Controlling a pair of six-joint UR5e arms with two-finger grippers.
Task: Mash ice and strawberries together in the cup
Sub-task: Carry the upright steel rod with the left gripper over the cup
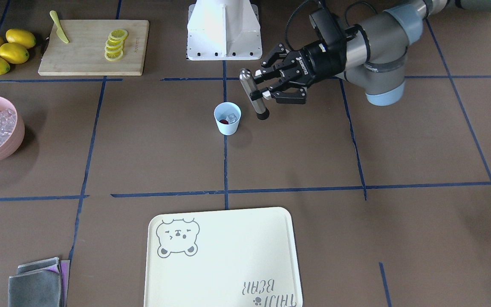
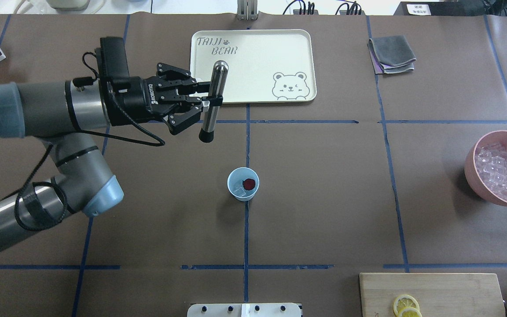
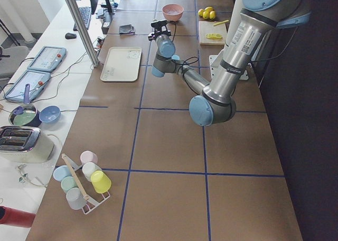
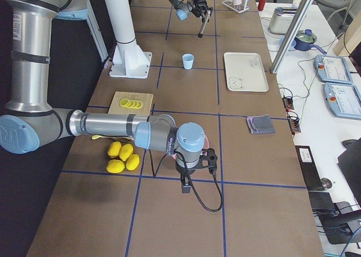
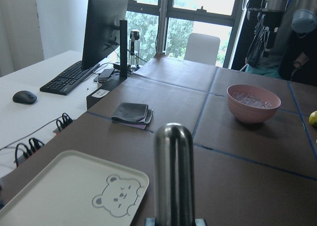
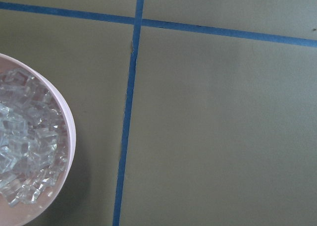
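The pale blue cup (image 2: 243, 193) stands at the table's middle with a dark red strawberry (image 2: 248, 183) and clear ice (image 2: 237, 189) inside. My left gripper (image 2: 209, 104) is shut on a steel muddler (image 2: 215, 83) with a black tip. The muddler hangs tilted above the table, short of the cup (image 1: 227, 125) and towards my left side. In the left wrist view its rounded top (image 5: 174, 161) fills the lower middle. My right gripper (image 4: 210, 160) shows only in the exterior right view, over the pink bowl, and it is open.
A pink bowl (image 2: 471, 169) full of ice sits at the right edge. A cream bear tray (image 2: 253, 66) and folded grey cloths (image 2: 392, 53) lie at the far side. A cutting board (image 1: 88, 51) with lemon slices, a knife (image 1: 59, 33) and whole lemons (image 1: 4, 51) are near my base.
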